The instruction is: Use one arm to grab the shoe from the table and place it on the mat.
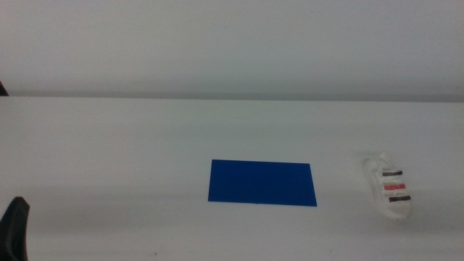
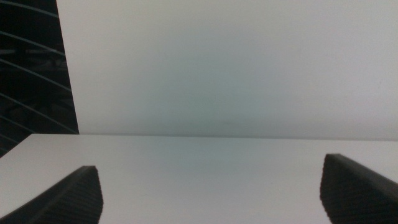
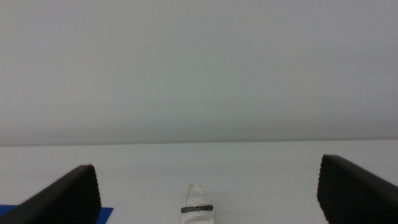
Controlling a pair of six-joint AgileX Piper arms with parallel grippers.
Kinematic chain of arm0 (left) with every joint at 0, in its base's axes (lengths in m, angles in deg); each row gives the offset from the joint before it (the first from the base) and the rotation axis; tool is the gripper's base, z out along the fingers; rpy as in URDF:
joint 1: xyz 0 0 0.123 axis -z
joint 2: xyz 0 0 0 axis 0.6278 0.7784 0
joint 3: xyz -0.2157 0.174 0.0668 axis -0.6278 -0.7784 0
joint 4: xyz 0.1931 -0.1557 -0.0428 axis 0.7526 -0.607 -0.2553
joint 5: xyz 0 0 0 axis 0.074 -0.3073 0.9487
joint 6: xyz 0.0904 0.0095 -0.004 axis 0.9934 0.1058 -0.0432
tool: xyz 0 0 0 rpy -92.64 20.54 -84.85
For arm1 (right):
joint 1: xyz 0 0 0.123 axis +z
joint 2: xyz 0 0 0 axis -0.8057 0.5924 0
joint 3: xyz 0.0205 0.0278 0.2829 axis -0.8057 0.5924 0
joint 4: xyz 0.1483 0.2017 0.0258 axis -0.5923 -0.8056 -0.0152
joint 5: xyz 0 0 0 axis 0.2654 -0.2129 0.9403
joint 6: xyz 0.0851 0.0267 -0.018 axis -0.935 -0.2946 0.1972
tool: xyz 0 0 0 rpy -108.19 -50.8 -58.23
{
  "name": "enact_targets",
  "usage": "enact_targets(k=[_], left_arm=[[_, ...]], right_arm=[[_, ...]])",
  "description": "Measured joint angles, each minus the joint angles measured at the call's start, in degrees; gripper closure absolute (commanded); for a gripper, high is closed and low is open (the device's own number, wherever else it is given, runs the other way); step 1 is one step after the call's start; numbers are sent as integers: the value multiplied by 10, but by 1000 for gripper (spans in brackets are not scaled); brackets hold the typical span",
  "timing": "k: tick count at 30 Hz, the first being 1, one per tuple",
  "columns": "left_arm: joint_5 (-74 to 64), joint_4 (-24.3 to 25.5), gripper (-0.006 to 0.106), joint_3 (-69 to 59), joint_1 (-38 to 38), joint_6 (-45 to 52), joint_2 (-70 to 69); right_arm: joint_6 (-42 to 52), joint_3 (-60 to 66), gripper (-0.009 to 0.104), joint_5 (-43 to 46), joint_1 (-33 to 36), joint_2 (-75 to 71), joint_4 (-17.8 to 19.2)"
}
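The shoe (image 1: 391, 190), a small white sandal with two dark straps and a red-pink middle one, lies on the white table (image 1: 109, 145) to the right of the blue mat (image 1: 261, 183), apart from it. My right gripper (image 3: 207, 167) is open and empty, with its jaws wide apart. In the right wrist view the shoe's end (image 3: 198, 208) shows low between the jaws, and a corner of the mat (image 3: 106, 216) shows beside one jaw. My left gripper (image 2: 211, 186) is open and empty over bare table. Neither arm's body shows in the middle view.
A small black wedge (image 1: 14, 228) shows at the bottom left edge of the middle view. A plain white wall (image 1: 232, 43) stands behind the table. A dark area (image 2: 31, 68) lies beyond the table's edge in the left wrist view.
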Motion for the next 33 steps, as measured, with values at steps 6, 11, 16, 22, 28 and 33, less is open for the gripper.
enact_targets(k=[6, 11, 16, 22, 28, 33], left_arm=[[0, 0, 7, 0, 0, 0, 0], [0, 0, 7, 0, 0, 0, 0], [0, 0, 7, 0, 0, 0, 0], [0, 0, 7, 0, 0, 0, 0], [0, 0, 7, 0, 0, 0, 0], [0, 0, 7, 0, 0, 0, 0]], right_arm=[[-10, 0, 2, 4, 0, 0, 0], [-11, -9, 2, -34, 0, 0, 0], [-4, -124, 2, -152, 0, 67, -20], [-2, -342, 2, -443, 0, 252, -38], [-7, -454, 2, -579, 0, 400, -45], [-7, -464, 2, -581, 0, 464, -38]])
